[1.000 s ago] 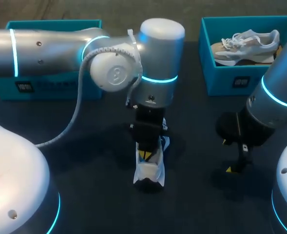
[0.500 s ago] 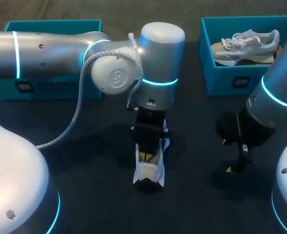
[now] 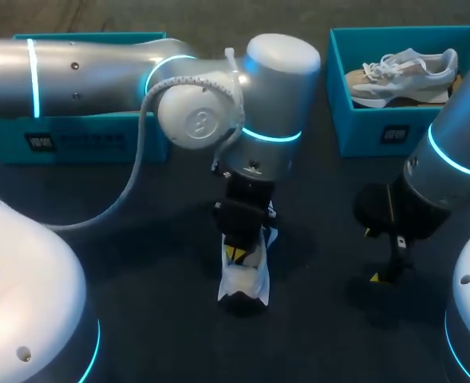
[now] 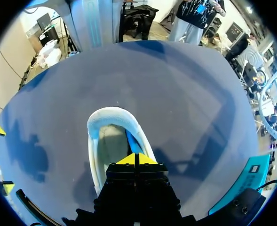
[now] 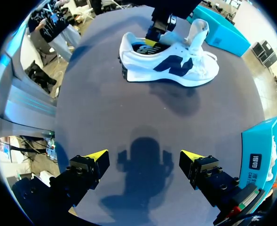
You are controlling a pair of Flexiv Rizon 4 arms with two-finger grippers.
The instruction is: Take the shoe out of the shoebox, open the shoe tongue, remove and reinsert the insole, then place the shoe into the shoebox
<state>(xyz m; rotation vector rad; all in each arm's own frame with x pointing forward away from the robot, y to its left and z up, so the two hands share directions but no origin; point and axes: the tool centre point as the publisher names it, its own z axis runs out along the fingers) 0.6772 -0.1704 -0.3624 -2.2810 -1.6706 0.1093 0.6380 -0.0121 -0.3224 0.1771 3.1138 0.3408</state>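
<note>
Down in the mouth of the white, navy-logoed sneaker (image 3: 242, 281), my left gripper (image 4: 135, 159) has its yellow tips pressed flat together with only a thin seam between them; whether they pinch anything there I cannot tell. Just ahead of those tips lie a bright blue strip of lining (image 4: 132, 141) and the pale grey insole (image 4: 109, 147), and beyond them curves the padded white heel collar (image 4: 109, 113). The sneaker stands upright on its sole near the middle of the dark blue-grey table (image 3: 155, 319), its heel toward me, with my left arm coming down on it from above. From the right wrist view its white tongue (image 5: 198, 32) stands up beside my left fingers. My right gripper (image 5: 144, 159) hangs low over bare table well to the sneaker's right, its fingers spread wide and holding nothing. At the far right corner sits an open teal cardboard shoebox (image 3: 378, 132) with a second pale grey and white sneaker (image 3: 402, 70) lying on its side inside. Another teal shoebox (image 3: 75, 144) stands at the far left, largely hidden behind my left arm.
</note>
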